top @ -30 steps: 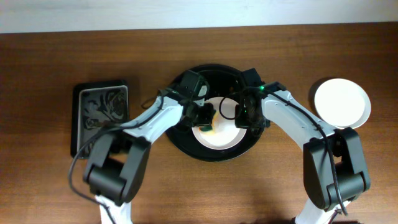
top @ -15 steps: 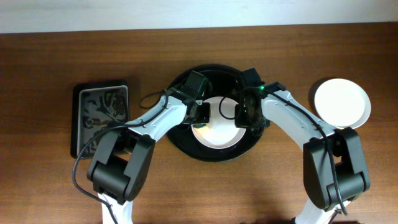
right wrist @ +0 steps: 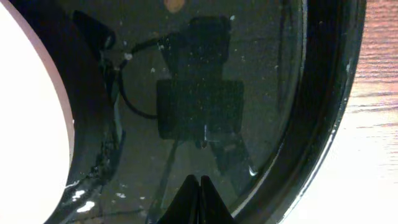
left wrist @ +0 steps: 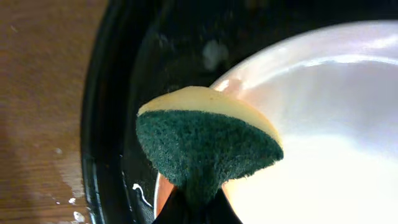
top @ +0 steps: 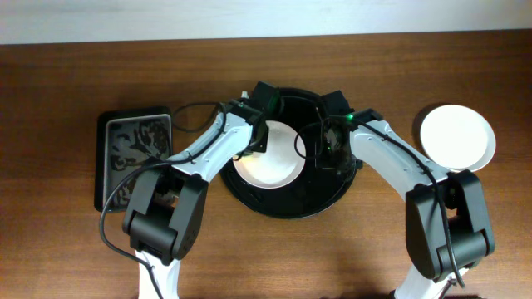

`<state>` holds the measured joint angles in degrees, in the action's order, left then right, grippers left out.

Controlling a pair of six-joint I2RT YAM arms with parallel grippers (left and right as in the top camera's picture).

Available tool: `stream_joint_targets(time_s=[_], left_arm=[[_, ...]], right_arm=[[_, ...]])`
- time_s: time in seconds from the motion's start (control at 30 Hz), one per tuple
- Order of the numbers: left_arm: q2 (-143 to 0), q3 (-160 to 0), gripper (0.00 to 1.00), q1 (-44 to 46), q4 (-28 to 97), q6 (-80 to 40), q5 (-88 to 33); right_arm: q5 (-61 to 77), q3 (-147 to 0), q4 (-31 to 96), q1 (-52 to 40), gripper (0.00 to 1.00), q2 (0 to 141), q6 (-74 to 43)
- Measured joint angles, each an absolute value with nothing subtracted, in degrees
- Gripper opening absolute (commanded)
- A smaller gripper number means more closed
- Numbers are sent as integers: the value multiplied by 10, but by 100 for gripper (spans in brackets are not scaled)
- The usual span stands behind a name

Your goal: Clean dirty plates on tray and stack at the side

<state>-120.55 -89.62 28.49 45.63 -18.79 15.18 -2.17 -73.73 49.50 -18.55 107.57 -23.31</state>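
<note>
Overhead view: the tray (top: 287, 199) sits at the centre of the bench (top: 66, 83), with 1 plate (top: 266, 166) lying inside it, towards its left half. A 2nd plate (top: 456, 139) rests on the bench well to the right, apart from the tray; whether more lie beneath it cannot be told. A metal tray (top: 137, 145) sits on the bench to the left.

Both arms reach in over the tray. The left pincer (top: 256, 141) is above the upper left edge of the plate. The right pincer (top: 331, 154) is above the bare right half of the tray, just beside the plate.

Left wrist view: the left pincer (left wrist: 194, 211) is closed on a sponge (left wrist: 208, 146), gripping it at its lower edge so that it bulges upwards. The green scouring face is towards the camera, with the yellow foam behind. The sponge lies over the plate's (left wrist: 311, 124) left rim, where an orange tint shows. Contact between sponge and plate cannot be confirmed. The tray's raised rim (left wrist: 106, 124) and the wet bench (left wrist: 37, 93) lie further left.

Right wrist view: the right pincer (right wrist: 199, 202) has its 2 fingertips pressed together, with nothing between them. It hangs over the wet, glossy tray floor (right wrist: 261, 74), which mirrors the arm. The plate's edge (right wrist: 25, 124) is at the left.
</note>
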Motion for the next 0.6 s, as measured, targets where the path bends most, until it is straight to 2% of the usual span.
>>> stream_joint_targets(time_s=[0.03, 0.13, 0.17, 0.3, 0.37, 0.43, 0.47, 0.5, 0.6], left_arm=[[-1206, -898, 0, 285, 456, -188, 156], [-1206, -899, 0, 287, 456, -188, 162], [-1206, -899, 0, 289, 457, -188, 162], [-1206, -899, 0, 292, 456, -188, 165], [-1206, -899, 0, 292, 456, -188, 166], [-1206, -899, 0, 292, 456, -188, 166], [-1206, -899, 0, 292, 456, -188, 166], [-1206, -899, 0, 292, 456, -188, 166], [-1206, -899, 0, 292, 454, -188, 166]], right_arm=[[-21, -737, 491, -185, 6, 1076, -229], [43, -737, 444, -185, 22, 1076, -187], [77, -737, 420, -185, 36, 1076, -175], [153, -737, 361, -185, 42, 1079, -178], [162, -737, 351, -186, 38, 1101, -190], [166, -737, 347, -192, 16, 1140, -201], [165, -741, 344, -193, 8, 1145, -211], [164, -741, 345, -196, 4, 1151, -218], [155, -743, 355, -195, 4, 1150, -229]])
